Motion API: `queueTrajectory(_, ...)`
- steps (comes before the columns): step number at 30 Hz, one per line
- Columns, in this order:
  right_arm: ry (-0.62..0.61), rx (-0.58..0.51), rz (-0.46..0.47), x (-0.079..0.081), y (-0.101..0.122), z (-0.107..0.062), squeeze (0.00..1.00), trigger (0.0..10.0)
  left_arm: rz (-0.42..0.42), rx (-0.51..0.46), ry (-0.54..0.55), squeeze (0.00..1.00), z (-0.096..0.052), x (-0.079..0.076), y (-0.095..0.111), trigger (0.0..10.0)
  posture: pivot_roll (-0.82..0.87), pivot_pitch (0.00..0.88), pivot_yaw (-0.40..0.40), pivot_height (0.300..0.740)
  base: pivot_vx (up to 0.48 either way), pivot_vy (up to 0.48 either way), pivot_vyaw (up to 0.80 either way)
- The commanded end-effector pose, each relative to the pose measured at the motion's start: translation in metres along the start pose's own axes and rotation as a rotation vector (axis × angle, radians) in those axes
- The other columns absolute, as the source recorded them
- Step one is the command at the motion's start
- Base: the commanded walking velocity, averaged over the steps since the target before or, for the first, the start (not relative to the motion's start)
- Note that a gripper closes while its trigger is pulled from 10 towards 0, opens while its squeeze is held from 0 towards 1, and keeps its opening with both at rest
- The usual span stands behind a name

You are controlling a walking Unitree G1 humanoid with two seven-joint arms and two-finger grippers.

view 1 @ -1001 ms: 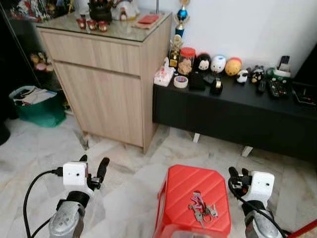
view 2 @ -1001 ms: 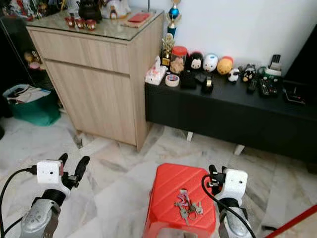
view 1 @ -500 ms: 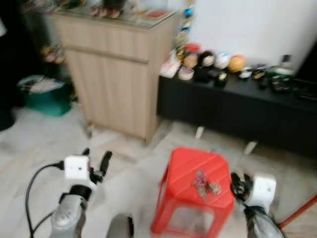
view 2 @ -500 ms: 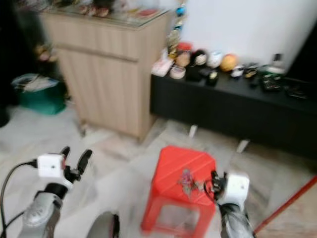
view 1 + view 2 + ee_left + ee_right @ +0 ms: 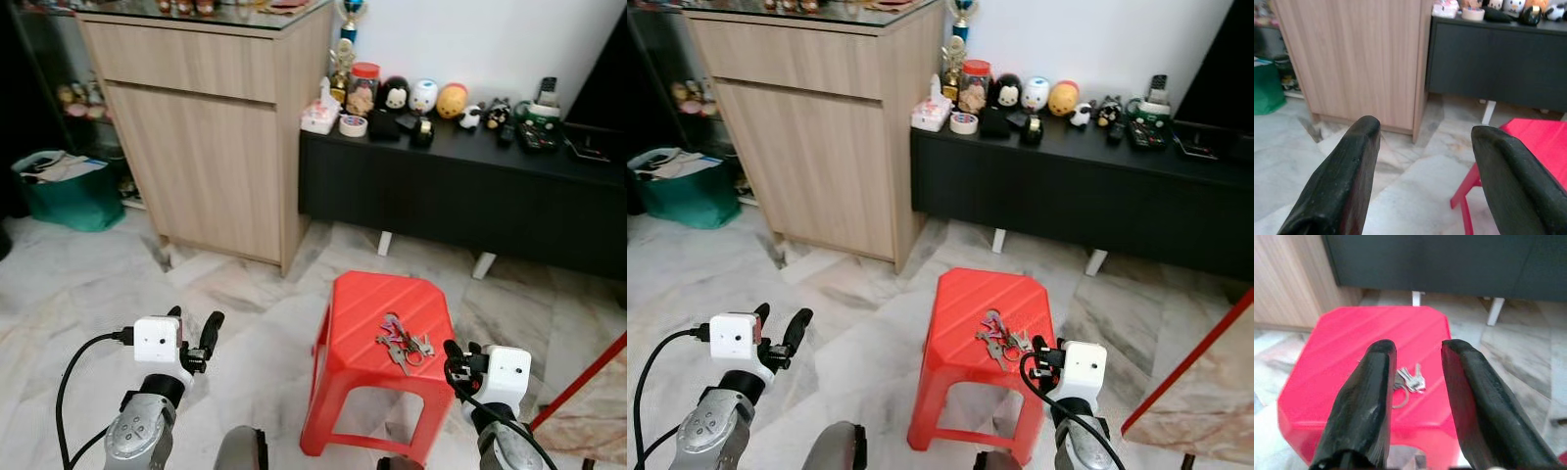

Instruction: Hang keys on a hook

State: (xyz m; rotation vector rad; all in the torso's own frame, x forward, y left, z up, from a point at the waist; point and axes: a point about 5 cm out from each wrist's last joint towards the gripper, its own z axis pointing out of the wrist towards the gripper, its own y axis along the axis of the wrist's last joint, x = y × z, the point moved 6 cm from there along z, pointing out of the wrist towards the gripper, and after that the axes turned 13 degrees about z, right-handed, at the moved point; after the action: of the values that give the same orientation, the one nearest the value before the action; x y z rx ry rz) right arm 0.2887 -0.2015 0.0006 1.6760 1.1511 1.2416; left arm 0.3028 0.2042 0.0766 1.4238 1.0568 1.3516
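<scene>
Cabinet [image 5: 211, 127] and black bench [image 5: 460, 186] standing well ahead of both grippers. Red stool [image 5: 382, 362] sitting just beside right gripper [image 5: 458, 357], fingers parted, empty. Left gripper [image 5: 194, 333] hovering apart, released. Keys [image 5: 402, 343] lying on stool, near right fingertips.

A: What can't you make out?
B: The keys [image 5: 1409, 380] are partly hidden behind the right gripper's fingers [image 5: 1364, 406]; their number is unclear.
A: Anything cropped?
B: The wooden cabinet [image 5: 211, 137] loses its top at the frame edge.
</scene>
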Motion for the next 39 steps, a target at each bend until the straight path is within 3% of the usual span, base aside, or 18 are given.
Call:
queueTrajectory(1,-0.002,-0.007,-0.013,-0.002,0.003,0.002,0.0,10.0,-0.011,-0.009,-0.003,0.0,0.003,0.0,0.004,10.0,0.08,0.0,-0.059,0.631,0.0,0.0,0.0)
queueTrajectory(10,-0.001,-0.008,0.003,-0.002,0.003,0.003,0.0,10.0,-0.019,-0.001,-0.006,0.0,0.003,-0.001,0.003,10.0,0.08,0.0,-0.06,0.631,0.0,0.0,0.38)
queueTrajectory(39,-0.079,-0.024,0.036,-0.012,0.007,0.011,0.0,10.0,-0.019,0.02,-0.008,0.0,0.001,0.001,-0.003,10.0,0.08,0.0,-0.063,0.631,0.245,0.0,0.11)
